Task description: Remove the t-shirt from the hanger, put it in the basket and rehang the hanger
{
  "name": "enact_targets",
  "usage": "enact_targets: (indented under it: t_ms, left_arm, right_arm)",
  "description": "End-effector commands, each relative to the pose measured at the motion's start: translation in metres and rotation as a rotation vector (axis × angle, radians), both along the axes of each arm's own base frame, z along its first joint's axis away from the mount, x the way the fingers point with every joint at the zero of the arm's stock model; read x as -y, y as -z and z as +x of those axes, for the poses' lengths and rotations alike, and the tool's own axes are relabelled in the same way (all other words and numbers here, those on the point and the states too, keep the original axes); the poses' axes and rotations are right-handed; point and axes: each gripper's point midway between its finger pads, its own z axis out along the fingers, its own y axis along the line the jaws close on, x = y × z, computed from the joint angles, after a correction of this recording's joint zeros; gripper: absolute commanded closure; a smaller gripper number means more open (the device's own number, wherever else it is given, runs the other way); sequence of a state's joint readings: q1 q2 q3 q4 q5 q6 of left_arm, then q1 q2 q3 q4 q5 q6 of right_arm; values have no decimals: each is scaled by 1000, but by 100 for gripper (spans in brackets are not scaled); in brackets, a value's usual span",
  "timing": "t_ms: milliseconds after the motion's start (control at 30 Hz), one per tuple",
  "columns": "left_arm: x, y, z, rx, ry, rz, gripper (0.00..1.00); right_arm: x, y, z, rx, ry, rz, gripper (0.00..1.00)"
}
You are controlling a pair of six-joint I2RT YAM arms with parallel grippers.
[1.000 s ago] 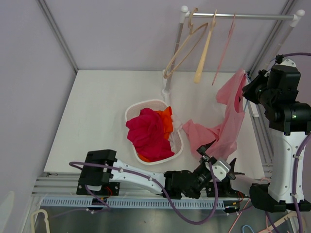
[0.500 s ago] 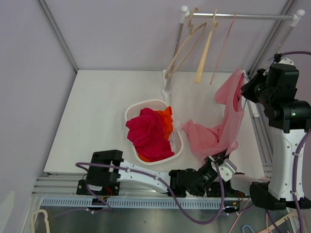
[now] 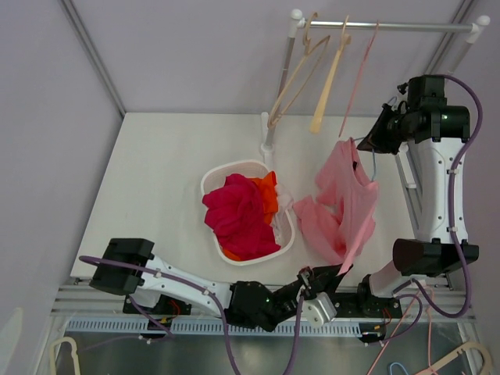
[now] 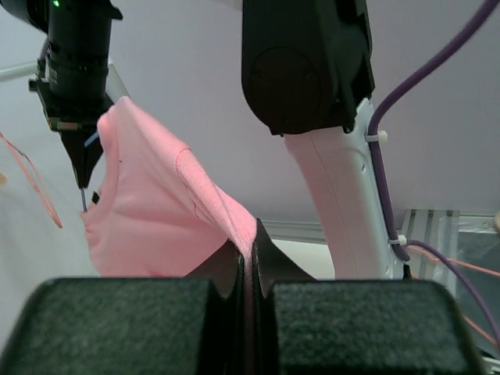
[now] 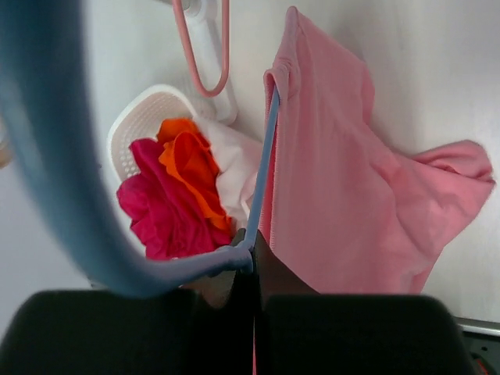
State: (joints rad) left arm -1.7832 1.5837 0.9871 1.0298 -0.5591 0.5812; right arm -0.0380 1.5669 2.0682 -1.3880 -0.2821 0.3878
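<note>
The pink t-shirt (image 3: 348, 195) hangs over the table's right side on a blue hanger (image 3: 373, 166). My right gripper (image 3: 376, 139) is raised above it and shut on the hanger; in the right wrist view the hanger's blue wire (image 5: 264, 168) runs from the shut jaws into the t-shirt's (image 5: 344, 203) neck. My left gripper (image 3: 337, 273) is raised at the near table edge, shut on the t-shirt's bottom hem. In the left wrist view the pink fabric (image 4: 156, 211) stretches up from the shut left gripper (image 4: 248, 262) toward the right gripper (image 4: 80, 168).
A white basket (image 3: 226, 166) with red and orange clothes (image 3: 238, 215) sits mid-table, left of the t-shirt. A rail (image 3: 391, 26) at the back right carries beige hangers (image 3: 320, 78) and a pink hanger (image 3: 358, 78). The right arm's column (image 3: 433, 187) stands close on the right.
My left gripper closed on the t-shirt's hem and drew back toward the near edge. The right arm moved the hanger down and to the left, stretching the t-shirt between both grippers.
</note>
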Motion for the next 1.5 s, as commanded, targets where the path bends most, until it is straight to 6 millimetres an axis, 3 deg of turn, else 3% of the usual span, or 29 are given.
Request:
enact_targets:
  t_ms: [0,133,300,367,400,467,533,567,600,900,1233,1367,1467]
  left_arm:
    - [-7,-27,-50,100,137,-76,99]
    - [-11,-25,-55,117,150,-78,100]
    - [-15,-28,-67,132,187,-96,100]
    - [-15,-39,-73,126,206,-106,100]
    - [-11,-33,-81,135,249,-71,99]
    - [-14,-46,-94,145,310,-80,99]
    - [-16,-45,-111,134,411,-53,99]
    - [-25,-61,-115,122,452,-75,99]
    - [-23,-51,-124,104,509,-16,99]
    - [-61,-54,-166,127,686,-3,99]
    - [-78,-37,-200,62,778,21,99]
    - [-76,-30,-188,39,726,21,99]
    - [-61,-21,-158,-38,661,42,99]
  right_arm:
    - [-15,-34,20,165,-72,97,100]
    - [-28,-24,17,122,-117,176,100]
    - [-21,7,17,54,-73,168,100]
    - [-16,7,17,76,-43,148,100]
    - [-16,15,17,64,-33,154,100]
    - [-16,13,18,88,-26,172,100]
    - [-17,16,21,84,-25,182,100]
    - [-17,19,24,71,-25,187,100]
    - [-15,20,26,70,-22,191,100]
    - [-16,12,47,77,-26,324,100]
    - [12,-4,63,145,64,356,100]
    - [13,-13,55,171,74,338,100]
    - [9,-38,39,271,58,313,100]
